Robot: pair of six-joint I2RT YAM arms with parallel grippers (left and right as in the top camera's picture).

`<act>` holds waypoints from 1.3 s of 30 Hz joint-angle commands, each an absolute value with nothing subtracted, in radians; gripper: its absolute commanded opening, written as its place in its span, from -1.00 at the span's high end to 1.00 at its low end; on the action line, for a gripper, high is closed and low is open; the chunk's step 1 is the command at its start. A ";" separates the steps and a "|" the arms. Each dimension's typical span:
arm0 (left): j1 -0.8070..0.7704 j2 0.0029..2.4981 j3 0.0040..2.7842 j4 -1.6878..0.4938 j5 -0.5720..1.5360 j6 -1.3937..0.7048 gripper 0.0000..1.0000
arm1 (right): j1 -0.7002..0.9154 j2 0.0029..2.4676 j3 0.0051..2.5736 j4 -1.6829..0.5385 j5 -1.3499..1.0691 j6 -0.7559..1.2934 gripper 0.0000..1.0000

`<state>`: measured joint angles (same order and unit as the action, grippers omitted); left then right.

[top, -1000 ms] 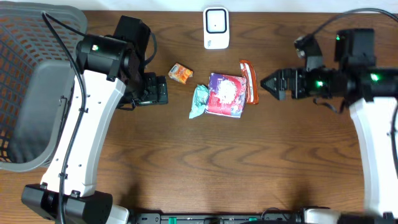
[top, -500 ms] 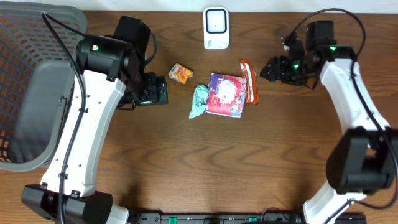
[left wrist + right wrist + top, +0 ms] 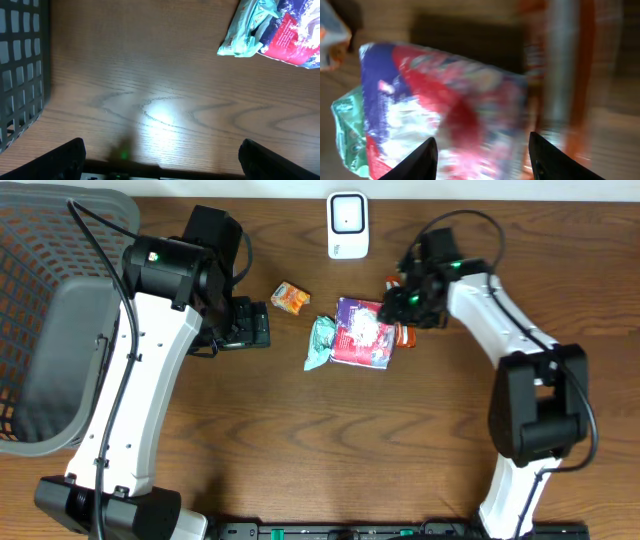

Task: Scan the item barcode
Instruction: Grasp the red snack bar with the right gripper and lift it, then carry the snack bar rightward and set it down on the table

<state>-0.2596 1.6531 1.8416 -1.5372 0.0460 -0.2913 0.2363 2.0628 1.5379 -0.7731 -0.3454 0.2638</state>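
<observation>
lettering on the purple-red pouch point(image 3: 362, 330) is too blurred to read. right end effector point(image 3: 400, 302), well right of the pouch a second ago, now hangs over its right edge and the orange packet point(image 3: 405, 336) touching it, fingers apart, gripping nothing. left end effector point(image 3: 255, 325), unmoved left of the pouch, gapes wide. white scanner point(image 3: 347, 225) sits beyond the pouch.

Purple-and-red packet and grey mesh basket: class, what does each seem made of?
The purple-and-red printed packet looks like thin glossy plastic film, creased and shiny. The grey mesh basket is probably matt moulded plastic, given its even grid of holes.
</observation>
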 commanded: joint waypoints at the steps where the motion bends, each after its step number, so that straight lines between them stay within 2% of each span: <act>1: -0.260 1.660 1.848 -1.539 0.040 -0.292 -0.95 | 0.293 2.090 1.556 -0.766 -0.423 0.294 -0.06; 8: -0.260 1.660 1.848 -1.539 0.040 -0.292 -0.96 | 0.379 2.088 1.605 -0.784 -0.353 0.278 -0.18; 13: -0.260 1.660 1.848 -1.539 0.040 -0.292 -0.95 | 0.358 2.088 1.780 -0.927 -0.101 0.264 -0.31; 16: -0.260 1.659 1.848 -1.539 0.040 -0.292 -0.95 | 0.339 2.088 1.838 -0.942 0.017 0.186 -0.35; 26: -0.260 1.659 1.848 -1.539 0.040 -0.292 -0.96 | 0.358 2.223 1.835 -0.900 0.153 0.107 -0.32; 35: -0.260 1.660 1.848 -1.539 0.040 -0.292 -0.96 | 0.383 2.344 1.835 -0.933 0.433 0.160 -0.11; 39: -0.260 1.660 1.848 -1.539 0.040 -0.292 -0.96 | 0.374 2.350 1.837 -0.991 0.439 0.159 0.48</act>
